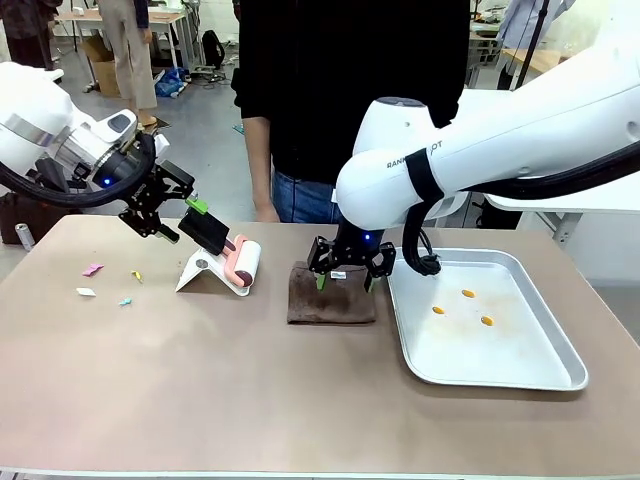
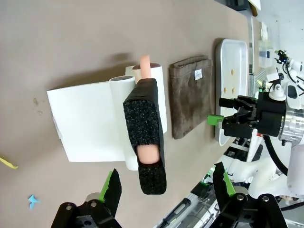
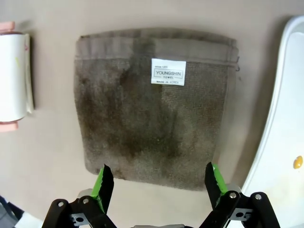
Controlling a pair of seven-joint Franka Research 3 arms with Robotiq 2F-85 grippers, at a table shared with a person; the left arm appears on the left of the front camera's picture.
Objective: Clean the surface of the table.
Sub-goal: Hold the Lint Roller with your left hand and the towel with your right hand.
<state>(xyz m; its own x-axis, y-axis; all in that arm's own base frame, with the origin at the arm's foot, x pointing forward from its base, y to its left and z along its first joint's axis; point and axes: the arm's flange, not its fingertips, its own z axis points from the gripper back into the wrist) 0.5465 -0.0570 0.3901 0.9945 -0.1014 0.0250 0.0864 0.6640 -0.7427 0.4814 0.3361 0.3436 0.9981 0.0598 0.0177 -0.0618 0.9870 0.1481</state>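
Two sets of jaws stand spread: left above the handle [image 2: 145,137] of the roller [image 1: 246,264], right above the towel [image 3: 154,107]. Centre each squarely before closing.

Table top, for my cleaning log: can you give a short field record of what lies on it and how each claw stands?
table: beige-brown, paper scraps on its left part
lint roller: on white stand, foam handle raised
left claw: open, handle end between its fingers, gaps either side
towel: brown, folded flat, middle
right claw: open, just above towel
tray: right side, three orange bits inside
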